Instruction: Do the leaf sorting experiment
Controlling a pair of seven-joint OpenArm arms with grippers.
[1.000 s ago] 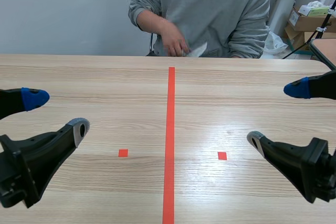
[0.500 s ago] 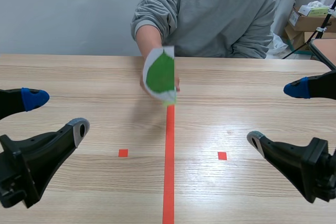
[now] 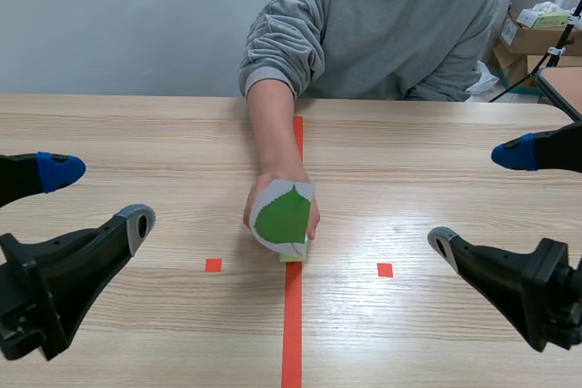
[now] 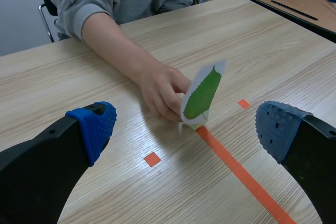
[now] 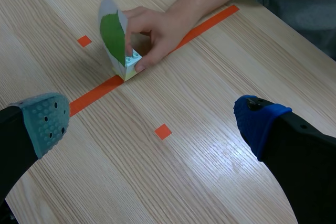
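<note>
Person's hand (image 4: 160, 90) holds leaf card (image 3: 283, 218) upright on pale block (image 5: 130, 66) on table's (image 3: 136, 124) red line (image 3: 291, 333); left tool (image 3: 98, 195) and right tool (image 3: 479, 198) both spread, empty.

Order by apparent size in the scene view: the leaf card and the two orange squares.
1. Leaf card, clearly largest.
2. Left orange square and right orange square: they look alike, so no ranking.

Pale wooden table (image 3: 136, 134); a small block (image 5: 128, 69) bearing a leaf card (image 3: 282, 217) stands on its orange-red centre line.
</note>
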